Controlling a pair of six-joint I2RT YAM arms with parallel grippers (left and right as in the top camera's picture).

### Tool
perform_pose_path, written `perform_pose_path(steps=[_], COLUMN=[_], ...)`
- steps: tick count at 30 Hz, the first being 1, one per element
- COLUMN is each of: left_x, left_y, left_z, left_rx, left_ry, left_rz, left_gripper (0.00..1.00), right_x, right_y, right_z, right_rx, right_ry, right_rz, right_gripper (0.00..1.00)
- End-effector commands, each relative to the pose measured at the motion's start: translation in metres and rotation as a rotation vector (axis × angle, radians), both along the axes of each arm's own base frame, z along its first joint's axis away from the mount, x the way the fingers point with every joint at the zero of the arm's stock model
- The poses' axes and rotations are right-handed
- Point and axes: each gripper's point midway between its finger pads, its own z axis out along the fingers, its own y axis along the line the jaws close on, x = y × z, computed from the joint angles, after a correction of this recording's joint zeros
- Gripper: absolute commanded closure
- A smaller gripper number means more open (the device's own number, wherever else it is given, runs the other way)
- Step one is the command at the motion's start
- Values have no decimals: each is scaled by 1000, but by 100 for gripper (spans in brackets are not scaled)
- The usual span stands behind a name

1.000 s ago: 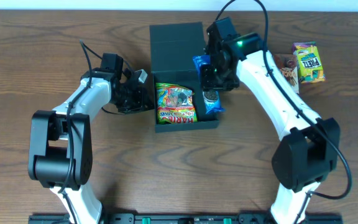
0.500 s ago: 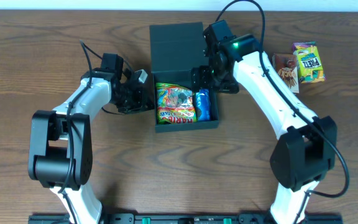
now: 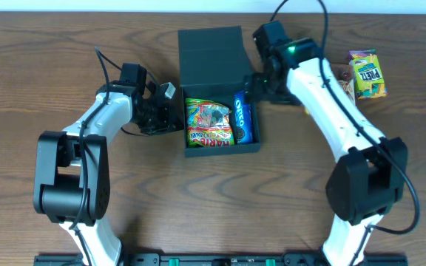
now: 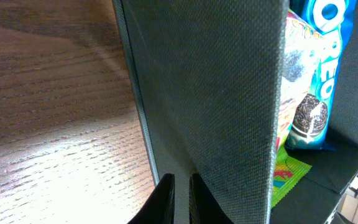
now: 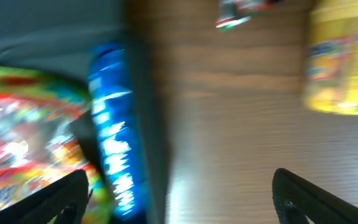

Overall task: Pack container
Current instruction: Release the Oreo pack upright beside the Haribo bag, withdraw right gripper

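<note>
The dark container (image 3: 220, 148) lies open at mid-table, its flap lid (image 3: 210, 53) folded back. Inside, a colourful Haribo packet (image 3: 208, 122) lies at the left and a blue Oreo packet (image 3: 242, 118) along the right wall. My left gripper (image 3: 174, 111) is shut beside the container's left wall (image 4: 229, 93), outside it; the wrist view shows its fingertips (image 4: 165, 200) empty. My right gripper (image 3: 259, 87) hovers open over the right wall, holding nothing. Its blurred wrist view shows the jaws (image 5: 182, 202) wide apart above the Oreo packet (image 5: 114, 162).
Two snack packets lie on the table at the far right: a green-and-yellow one (image 3: 366, 74) and a brown one (image 3: 340, 80). In the right wrist view a yellow packet (image 5: 344, 56) shows at the upper right, blurred.
My right gripper has opened and let go of the Oreo packet, which now lies in the container beside the Haribo packet. The right arm has drawn back to the right. The left arm has not moved.
</note>
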Motion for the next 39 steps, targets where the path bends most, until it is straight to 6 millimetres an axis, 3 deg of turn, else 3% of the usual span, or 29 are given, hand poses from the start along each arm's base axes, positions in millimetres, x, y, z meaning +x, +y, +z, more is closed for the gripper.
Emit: perform_pose_path(steps=[1, 11, 17, 25, 29, 39], left_x=[-5, 8, 38, 76, 86, 89], left_y=[-2, 8, 27, 27, 26, 25], left_z=[-7, 2, 40, 92, 104, 105], left_rx=[-4, 53, 186, 190, 177, 148], left_ry=[30, 16, -94, -249, -279, -225], left_rz=[-5, 34, 69, 102, 128, 229], left_gripper=[90, 90, 90, 88, 86, 85], right_x=[19, 45, 57, 69, 80, 126], right_y=[-42, -111, -164, -236, -264, -292], right_z=[22, 26, 31, 34, 22, -26], right_rx=[-94, -66, -85, -121, -150, -243], right_ry=[-92, -140, -191, -262, -285, -317], right_rz=[-49, -122, -183, -268, -266, -194], right_gripper=[5, 5, 1, 1, 1, 1])
